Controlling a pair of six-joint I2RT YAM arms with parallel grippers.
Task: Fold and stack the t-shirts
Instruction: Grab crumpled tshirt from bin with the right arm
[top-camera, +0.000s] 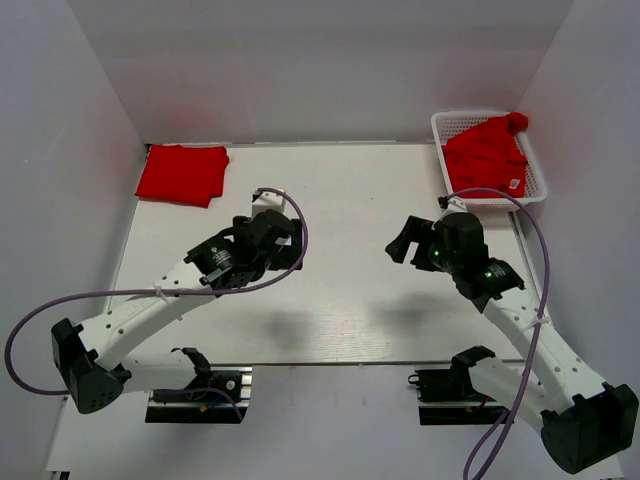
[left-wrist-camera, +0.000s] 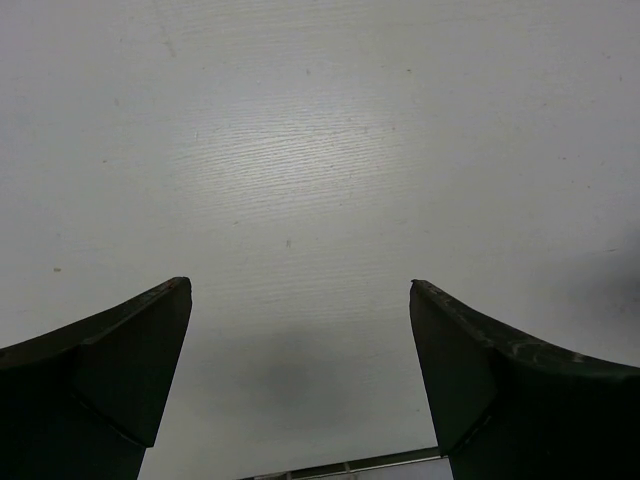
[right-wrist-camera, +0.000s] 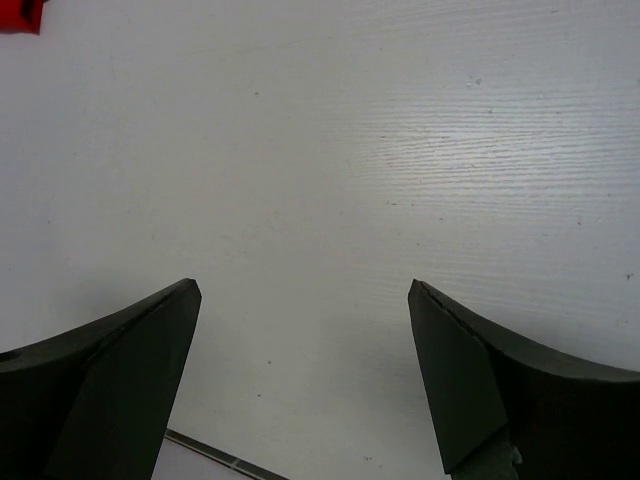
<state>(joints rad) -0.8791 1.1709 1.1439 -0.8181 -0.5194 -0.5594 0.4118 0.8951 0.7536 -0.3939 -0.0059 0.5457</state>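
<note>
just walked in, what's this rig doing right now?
Shirt folding job, between picks. One folded t-shirt lies at the table's far left corner. A crumpled heap of t-shirts sits in the white basket at the far right. Neither arm holds anything: the left gripper and right gripper are both open over bare tabletop.

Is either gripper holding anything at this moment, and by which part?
Nothing is held. The left gripper and right gripper hang open over the white table, away from the folded red t-shirt and the red t-shirts in the white lattice basket.
</note>
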